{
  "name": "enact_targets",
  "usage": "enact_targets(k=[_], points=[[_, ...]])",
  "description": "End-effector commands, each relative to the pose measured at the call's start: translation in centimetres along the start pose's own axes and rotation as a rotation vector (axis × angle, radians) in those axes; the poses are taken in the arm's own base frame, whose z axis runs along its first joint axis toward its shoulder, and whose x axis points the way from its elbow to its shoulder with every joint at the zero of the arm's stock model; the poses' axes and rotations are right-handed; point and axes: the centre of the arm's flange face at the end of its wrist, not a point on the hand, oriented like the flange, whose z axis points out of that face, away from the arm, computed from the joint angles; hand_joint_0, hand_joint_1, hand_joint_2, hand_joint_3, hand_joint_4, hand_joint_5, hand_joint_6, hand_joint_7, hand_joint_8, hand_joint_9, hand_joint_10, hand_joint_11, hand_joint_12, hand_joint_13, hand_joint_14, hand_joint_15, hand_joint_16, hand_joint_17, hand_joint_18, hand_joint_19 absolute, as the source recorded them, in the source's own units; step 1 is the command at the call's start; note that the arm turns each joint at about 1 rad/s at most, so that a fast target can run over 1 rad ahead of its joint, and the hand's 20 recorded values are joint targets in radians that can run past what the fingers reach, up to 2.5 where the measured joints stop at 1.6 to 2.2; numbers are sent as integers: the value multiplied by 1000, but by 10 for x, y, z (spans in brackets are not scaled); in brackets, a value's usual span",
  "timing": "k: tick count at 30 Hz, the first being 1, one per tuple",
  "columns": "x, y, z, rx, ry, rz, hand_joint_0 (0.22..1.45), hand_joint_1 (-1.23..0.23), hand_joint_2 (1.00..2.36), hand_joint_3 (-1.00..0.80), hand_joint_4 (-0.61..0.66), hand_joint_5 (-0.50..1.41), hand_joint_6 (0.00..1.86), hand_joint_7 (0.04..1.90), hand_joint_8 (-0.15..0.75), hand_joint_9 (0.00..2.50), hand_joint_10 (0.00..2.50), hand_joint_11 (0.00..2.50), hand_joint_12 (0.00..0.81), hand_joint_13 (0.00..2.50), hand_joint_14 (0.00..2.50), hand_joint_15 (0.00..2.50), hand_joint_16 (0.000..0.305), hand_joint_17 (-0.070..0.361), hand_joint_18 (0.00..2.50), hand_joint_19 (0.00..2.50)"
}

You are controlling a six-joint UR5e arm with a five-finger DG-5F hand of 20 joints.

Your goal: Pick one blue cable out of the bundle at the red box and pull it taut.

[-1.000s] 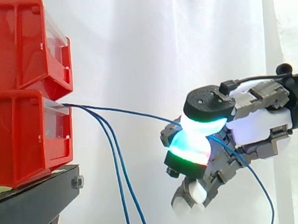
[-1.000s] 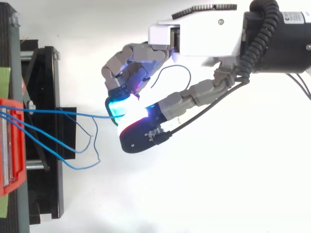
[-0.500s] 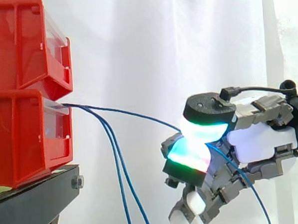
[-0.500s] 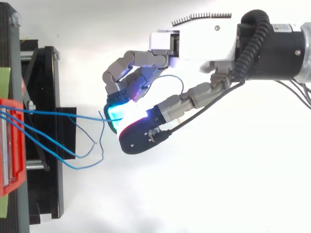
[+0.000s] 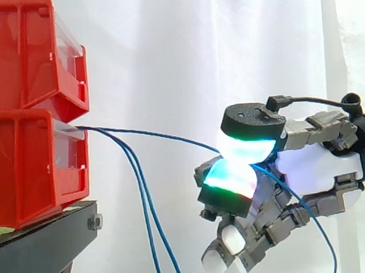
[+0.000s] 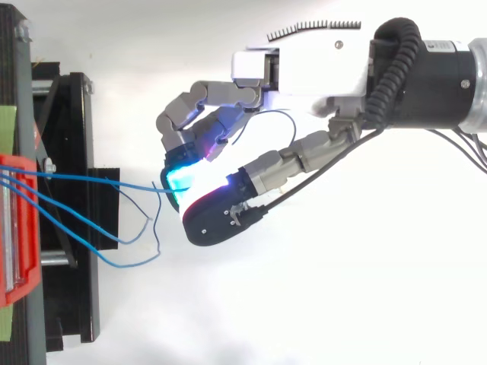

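Several thin blue cables leave the front of the lower red box [image 5: 31, 166]. One blue cable [image 5: 158, 136] runs right from the box in a shallow sag to my hand [image 5: 312, 166]. Thumb and a finger pinch it between glowing cyan-green pads [image 5: 247, 146]. Behind the pinch the cable's tail [image 5: 309, 218] drops down and right. In the top view the same cable [image 6: 99, 176] reaches the hand [image 6: 304, 65], and its free end curls near the palm. Two other blue cables [image 5: 147, 224] hang loose from the box.
A second red box [image 5: 25, 50] is stacked on the lower one, both on a black stand [image 5: 41, 248]. The stand's black frame [image 6: 72, 205] lies at the left of the top view. A white curtain hangs behind.
The hand has turned a little in place while keeping its pinch on the cable. The cable still sags slightly, and the loose ends swayed.
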Motion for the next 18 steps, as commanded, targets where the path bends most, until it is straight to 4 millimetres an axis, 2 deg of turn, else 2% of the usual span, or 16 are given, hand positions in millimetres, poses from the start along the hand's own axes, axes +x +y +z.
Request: enact_targets(k=[1, 8, 18], points=[[1, 0, 0, 0, 2, -5, 665, -893, 1012, -3, 101, -115, 874, 1600, 305, 722, 14, 534, 366, 581, 12, 331, 55, 125, 426, 255], [1, 0, 0, 0, 2, -2, 682, -891, 1014, -30, 52, -127, 902, 1542, 307, 721, 14, 548, 360, 580, 13, 336, 54, 121, 422, 259], [3, 0, 0, -2, 4, -1, 686, -867, 1013, -266, 87, -156, 910, 1262, 300, 694, 15, 576, 350, 539, 13, 333, 51, 115, 393, 282]])
